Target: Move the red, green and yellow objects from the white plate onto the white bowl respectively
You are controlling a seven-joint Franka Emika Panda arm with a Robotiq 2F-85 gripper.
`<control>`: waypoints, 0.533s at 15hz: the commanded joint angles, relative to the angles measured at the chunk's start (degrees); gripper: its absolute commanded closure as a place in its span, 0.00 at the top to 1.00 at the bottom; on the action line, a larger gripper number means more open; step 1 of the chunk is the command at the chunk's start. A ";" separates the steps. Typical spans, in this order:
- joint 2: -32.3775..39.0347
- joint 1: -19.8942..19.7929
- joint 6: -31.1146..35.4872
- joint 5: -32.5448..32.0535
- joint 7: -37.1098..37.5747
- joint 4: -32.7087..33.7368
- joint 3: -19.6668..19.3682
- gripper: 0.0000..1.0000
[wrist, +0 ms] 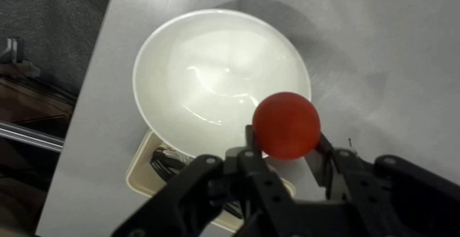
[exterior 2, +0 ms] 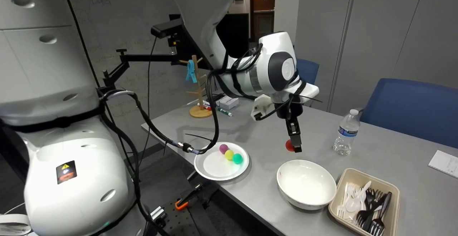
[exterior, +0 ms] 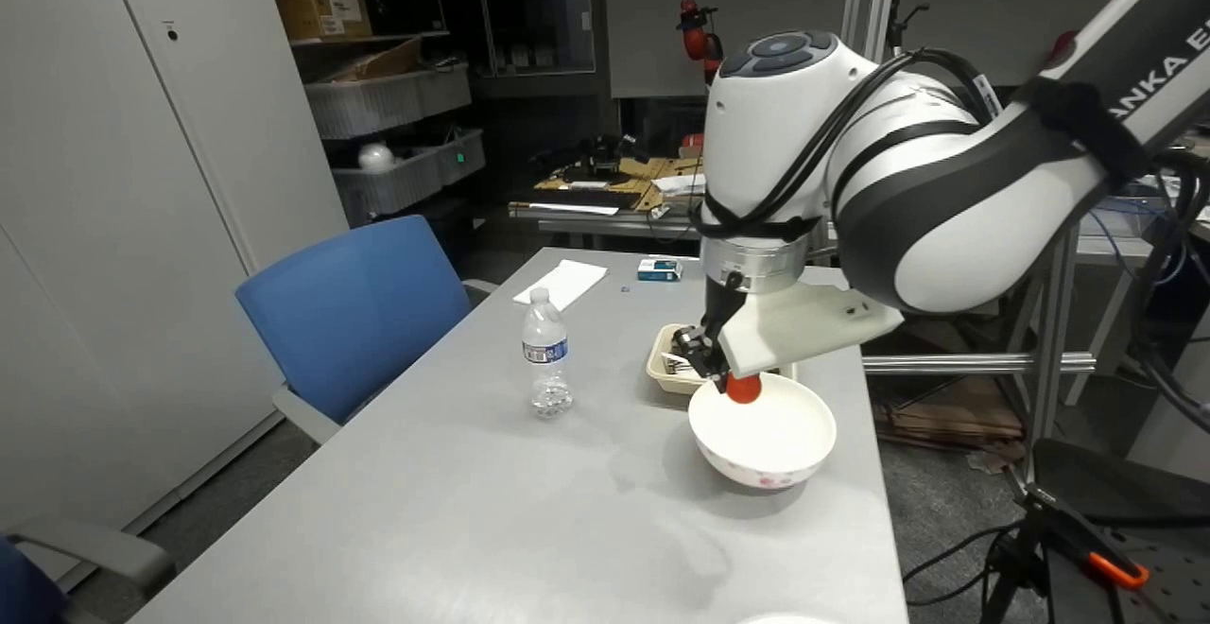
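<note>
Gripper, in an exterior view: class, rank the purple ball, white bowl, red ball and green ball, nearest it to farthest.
1. Red ball: held in the gripper.
2. White bowl: below.
3. Green ball: on the white plate.
4. Purple ball: there, left of green.

Along the dark part of my arm (exterior: 1134, 71) I carry white capitals (exterior: 1161, 74), "ANKA E", running off at the frame's edge. On my white body (exterior 2: 78, 203), in an exterior view, sits a sticker (exterior 2: 66, 172) with a yellow warning triangle (exterior 2: 65, 166) above a reddish mark (exterior 2: 66, 175). In both exterior views the bottle (exterior: 548, 378) wears a blue label (exterior: 545, 352), its print too small for me to read; the faint scrawl (exterior 2: 102, 1) on the grey wall (exterior 2: 118, 25) I cannot make out
</note>
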 commanded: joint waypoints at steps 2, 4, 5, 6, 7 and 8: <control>-0.28 -3.55 0.58 -8.64 9.80 -1.90 -0.11 0.11; 0.90 -4.95 1.69 -11.93 13.98 -2.34 -0.66 0.11; 1.35 -5.43 1.89 -13.00 15.58 -2.61 -0.79 0.11; 2.00 -5.80 2.01 -14.23 17.39 -2.76 -1.00 0.11; 2.68 -6.14 2.56 -15.25 18.81 -3.05 -1.19 0.11; 3.42 -6.34 2.95 -16.48 20.42 -3.13 -1.36 0.11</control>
